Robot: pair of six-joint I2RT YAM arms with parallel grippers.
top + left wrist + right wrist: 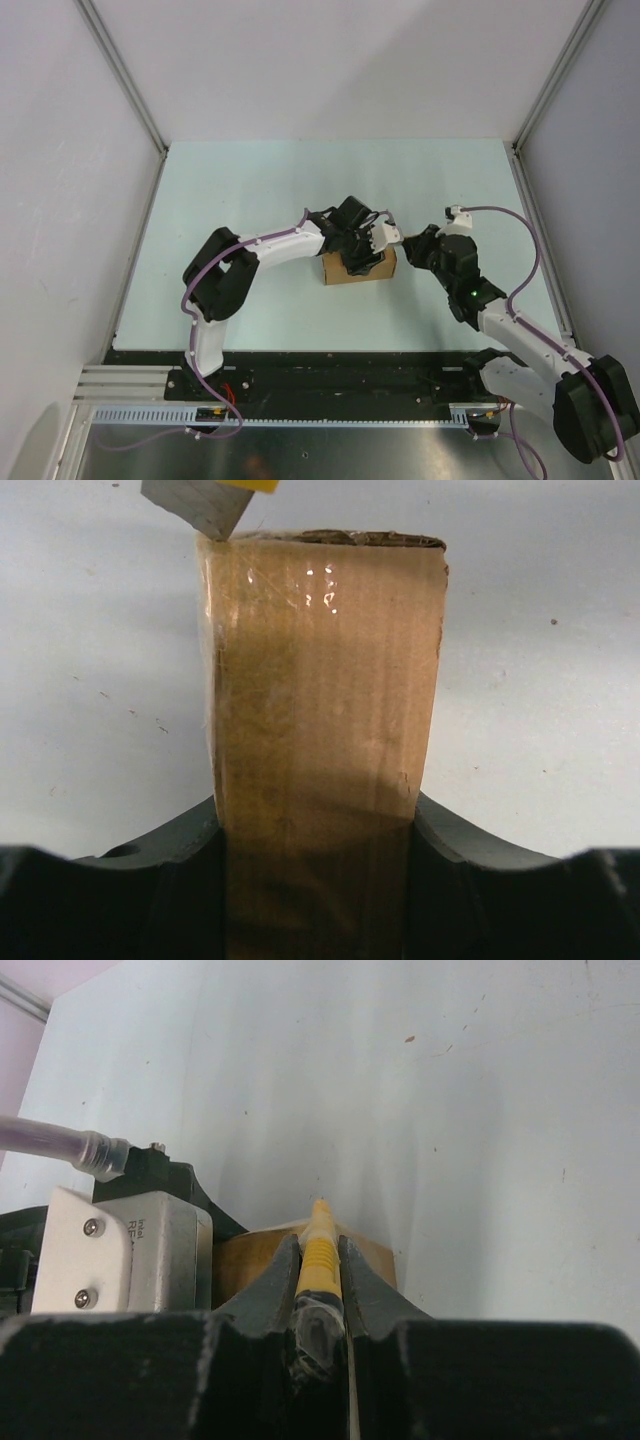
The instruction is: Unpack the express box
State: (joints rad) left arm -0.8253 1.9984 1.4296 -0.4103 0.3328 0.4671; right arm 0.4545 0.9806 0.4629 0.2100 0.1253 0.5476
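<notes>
We see the small plain brown cardboard express box [372, 270] sitting on the pale green table top [250, 180], roughly mid-table, between the two arms. The left gripper [356, 250] reaches in from the left and sits over it. In the left wrist view, the left gripper [315, 820] has both black fingers [180, 880] pressed against the long sides of the express box [320, 680], about half open, with the carton filling the gap, so it is clamped. The top face is covered in glossy clear tape [300, 590] (wrinkled along the left edge), and the far end shows raw cardboard edge. The right gripper [402, 243] is just right of the box, pointing at it. From the right wrist view, the right gripper [320, 1250] is pinched fully down on a slim yellow-and-black utility knife [320, 1225], which runs straight out between the fingers with its yellow nose poking past the tips. Past the fingers we see a slice of the express box [250, 1260], and to its left the white camera housing [120, 1250] on the left wrist. In the left wrist view, the knife's grey metal blade [200, 505] comes in at top left. Its tip is at the far left corner of the box, on the tape edge. It looks like contact, but we can't tell for sure. We can't tell either whether the lid flap is shut from these angles.
</notes>
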